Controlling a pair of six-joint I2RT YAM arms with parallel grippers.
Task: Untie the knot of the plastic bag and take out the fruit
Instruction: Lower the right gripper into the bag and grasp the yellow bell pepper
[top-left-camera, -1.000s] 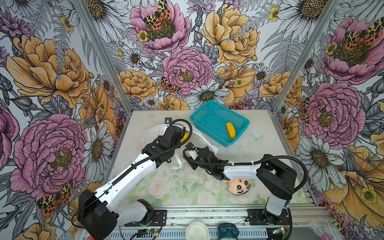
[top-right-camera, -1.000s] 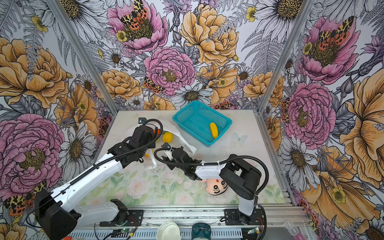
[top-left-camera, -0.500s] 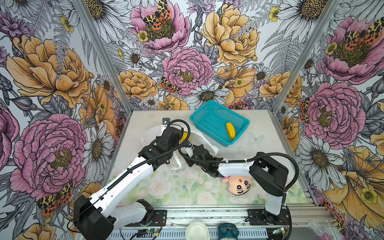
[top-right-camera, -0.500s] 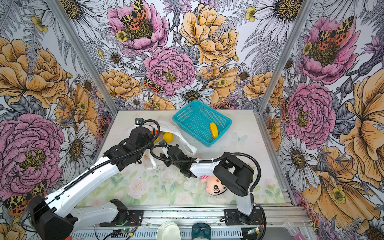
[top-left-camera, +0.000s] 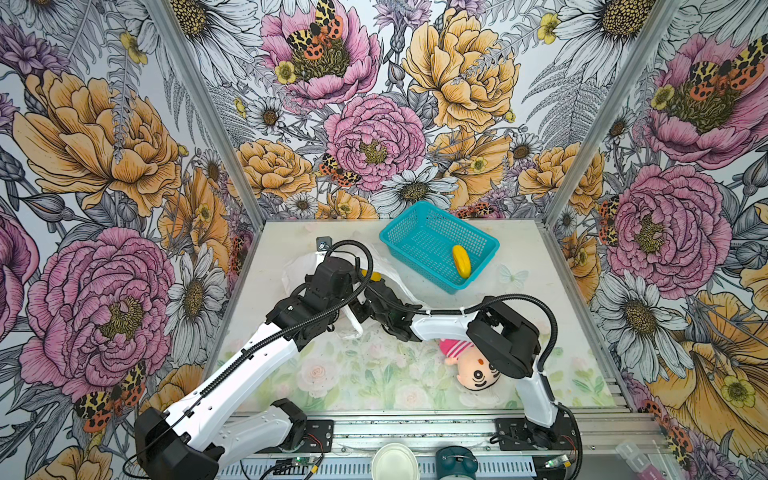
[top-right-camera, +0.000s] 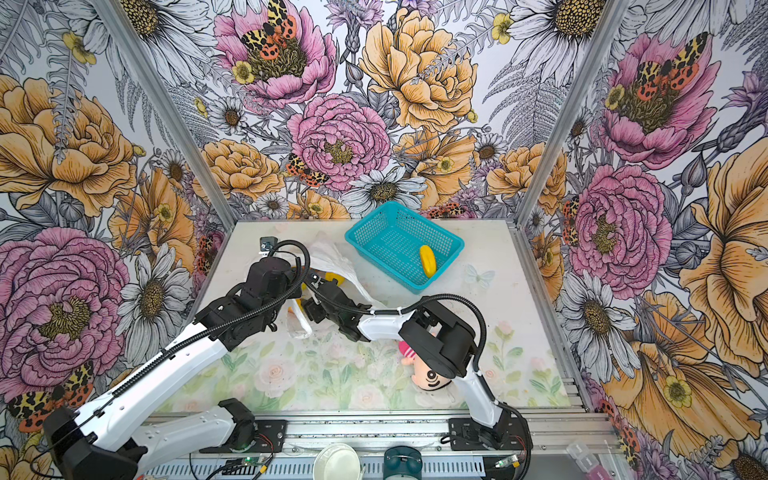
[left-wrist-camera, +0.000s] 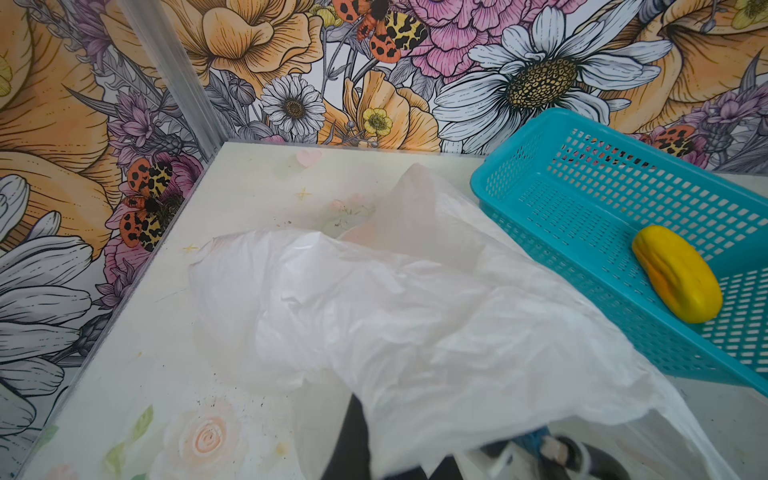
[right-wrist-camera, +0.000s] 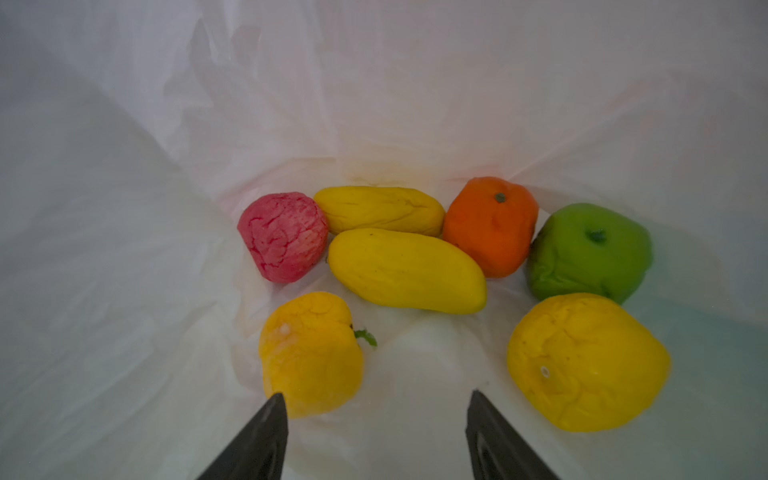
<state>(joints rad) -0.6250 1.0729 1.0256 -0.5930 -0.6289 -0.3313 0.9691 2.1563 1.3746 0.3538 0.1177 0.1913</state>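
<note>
The white plastic bag lies at the back left of the table, with its mouth held up. My left gripper is shut on the bag's film, which drapes over its fingers. My right gripper is open inside the bag, with nothing between its fingers. The fruit lies just ahead of it: a round yellow one by one fingertip, another round yellow, two elongated yellow, a pink, an orange and a green. The knot is out of view.
The teal basket stands at the back, right of the bag, with one elongated yellow fruit in it. A pink-hatted plush doll lies under my right arm's elbow. The walls stand close behind and to both sides.
My right gripper has pushed further left, deeper into the bag, and its arm has followed. My left arm has shifted slightly left with the bag's film.
</note>
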